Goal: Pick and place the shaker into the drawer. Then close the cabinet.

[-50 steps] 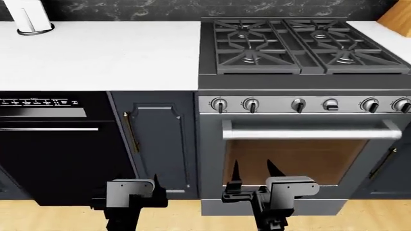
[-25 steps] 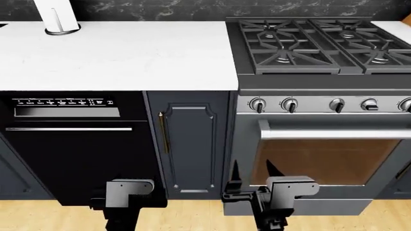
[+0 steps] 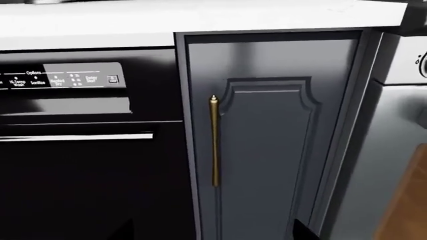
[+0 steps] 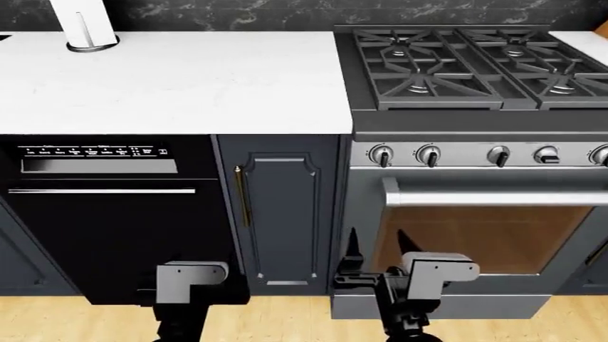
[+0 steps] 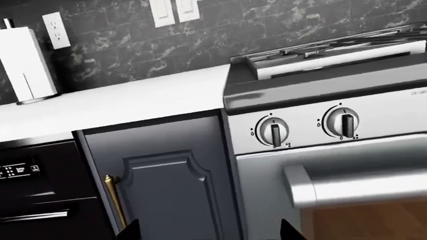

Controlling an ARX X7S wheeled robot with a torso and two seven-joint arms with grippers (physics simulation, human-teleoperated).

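shaker and drawer unseen; right claw (image 4: pixel 377 251) spread open, left claw's state unclear.

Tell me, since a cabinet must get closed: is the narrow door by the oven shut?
Shut: the narrow door sits flush between dishwasher and oven.

Narrow cabinet door (image 3: pixel 273 145), brass handle (image 3: pixel 214 141), beside dishwasher (image 3: pixel 87 145).

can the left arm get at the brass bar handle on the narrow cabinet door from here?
Probably yes. The left claw hangs low in front of the dark panelled narrow door, and nothing sits between it and the slim vertical brass handle; it would need to rise.
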